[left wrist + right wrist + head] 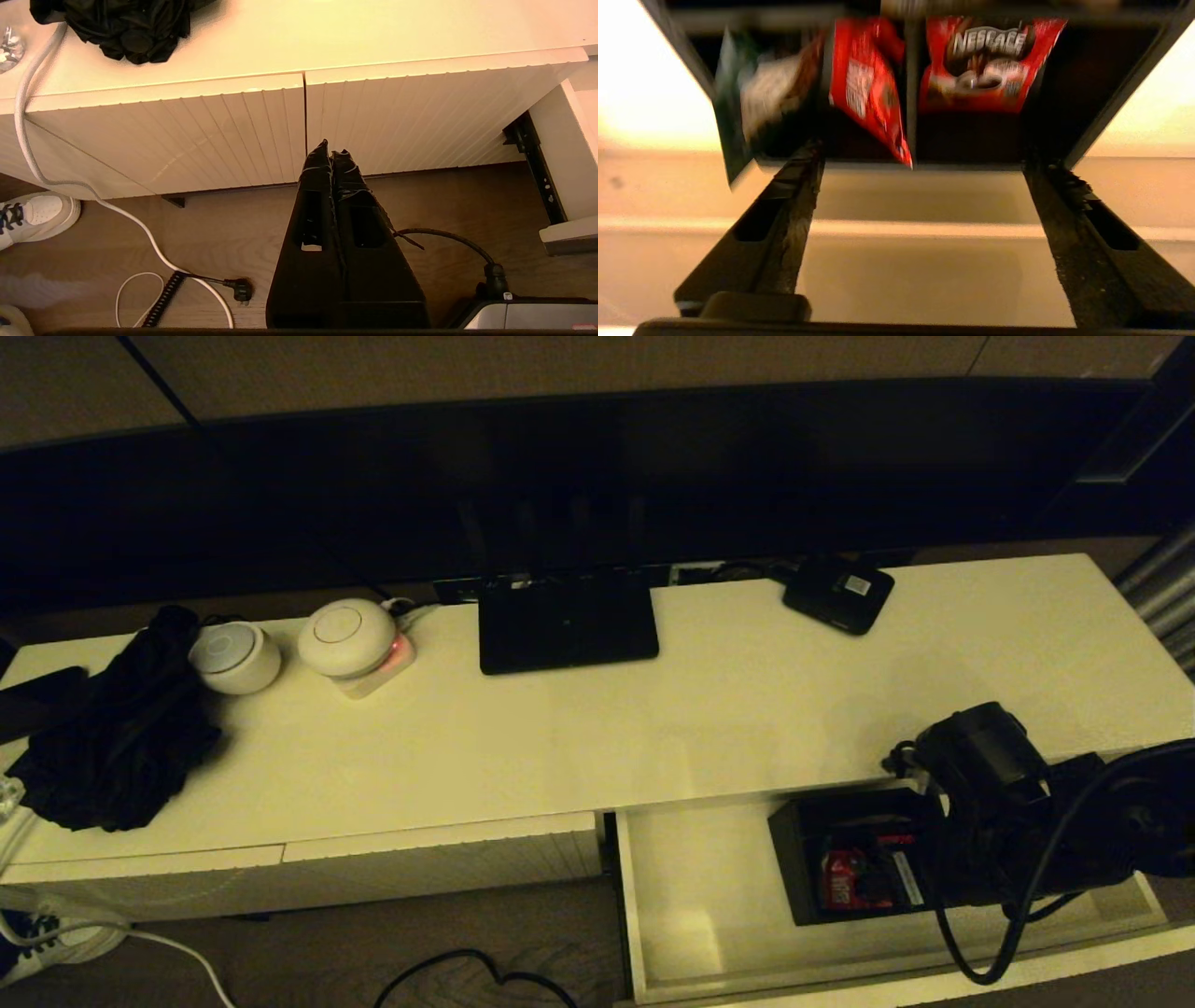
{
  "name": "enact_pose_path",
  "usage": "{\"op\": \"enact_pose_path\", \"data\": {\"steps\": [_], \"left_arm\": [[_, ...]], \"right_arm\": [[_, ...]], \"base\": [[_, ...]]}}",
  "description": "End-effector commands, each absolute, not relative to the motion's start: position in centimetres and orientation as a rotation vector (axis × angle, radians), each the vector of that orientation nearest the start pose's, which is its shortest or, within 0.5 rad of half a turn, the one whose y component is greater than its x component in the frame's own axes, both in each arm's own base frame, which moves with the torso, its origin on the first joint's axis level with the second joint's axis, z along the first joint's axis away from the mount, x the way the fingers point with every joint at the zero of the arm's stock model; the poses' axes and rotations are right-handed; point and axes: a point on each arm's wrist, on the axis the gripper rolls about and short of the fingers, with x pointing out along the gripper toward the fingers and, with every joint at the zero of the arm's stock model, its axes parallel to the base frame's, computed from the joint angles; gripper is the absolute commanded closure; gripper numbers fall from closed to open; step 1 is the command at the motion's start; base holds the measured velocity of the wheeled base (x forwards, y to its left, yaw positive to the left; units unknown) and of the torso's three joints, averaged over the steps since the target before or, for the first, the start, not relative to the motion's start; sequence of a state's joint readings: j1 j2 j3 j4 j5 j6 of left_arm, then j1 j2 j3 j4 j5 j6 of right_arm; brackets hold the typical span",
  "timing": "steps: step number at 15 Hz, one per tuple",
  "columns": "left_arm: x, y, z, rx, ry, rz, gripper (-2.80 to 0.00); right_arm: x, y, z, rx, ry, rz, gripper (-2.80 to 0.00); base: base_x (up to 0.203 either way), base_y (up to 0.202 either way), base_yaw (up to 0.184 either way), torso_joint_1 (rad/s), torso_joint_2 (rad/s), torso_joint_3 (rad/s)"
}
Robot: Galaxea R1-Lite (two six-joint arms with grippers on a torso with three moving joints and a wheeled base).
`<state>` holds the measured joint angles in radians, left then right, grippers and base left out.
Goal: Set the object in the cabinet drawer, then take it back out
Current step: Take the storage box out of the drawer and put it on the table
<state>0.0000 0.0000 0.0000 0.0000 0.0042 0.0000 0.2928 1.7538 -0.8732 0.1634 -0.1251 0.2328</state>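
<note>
Box (854,859) of red packets (987,65) sits inside the pulled-out drawer (691,915), just ahead of the right gripper (920,168). Its fingers (794,186) are spread wide by the box's near wall. The left gripper (331,151) hangs low, fingers pressed together, before the ribbed drawer fronts (187,135).

The divided box (845,859) sits in the open drawer (691,915), near its middle. The router (567,621) stands behind on the cabinet top (747,709), with the small device (837,593) to its right.
</note>
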Motion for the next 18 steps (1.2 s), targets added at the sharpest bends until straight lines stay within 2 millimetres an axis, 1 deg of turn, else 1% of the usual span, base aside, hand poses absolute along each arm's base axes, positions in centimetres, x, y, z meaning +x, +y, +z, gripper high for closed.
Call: {"op": "enact_pose_path", "data": {"steps": [1, 4, 8, 11, 18], "left_arm": [[-2.3, 0.0, 7.5, 0.000, 0.003, 0.005, 0.00], [-2.3, 0.0, 7.5, 0.000, 0.003, 0.005, 0.00], [-2.3, 0.0, 7.5, 0.000, 0.003, 0.005, 0.00], [-2.3, 0.0, 7.5, 0.000, 0.003, 0.005, 0.00], [-2.3, 0.0, 7.5, 0.000, 0.003, 0.004, 0.00]], "right_arm": [[27.5, 7.5, 11.9, 0.026, 1.023, 0.009, -2.80], [28.1, 7.5, 12.3, 0.049, 0.978, 0.023, -2.80], [29.0, 7.9, 11.6, 0.053, 0.967, 0.064, -2.80], [28.8, 7.9, 10.7, -0.022, 0.988, 0.110, -2.80], [29.1, 7.5, 10.5, -0.081, 0.932, 0.200, -2.80]], "base": [[0.000, 0.000, 0.000, 0.000, 0.00, 0.000], [0.000, 0.000, 0.000, 0.000, 0.00, 0.000], [0.000, 0.000, 0.000, 0.000, 0.00, 0.000], [0.000, 0.000, 0.000, 0.000, 0.00, 0.000], [0.000, 0.000, 0.000, 0.000, 0.00, 0.000]]}}
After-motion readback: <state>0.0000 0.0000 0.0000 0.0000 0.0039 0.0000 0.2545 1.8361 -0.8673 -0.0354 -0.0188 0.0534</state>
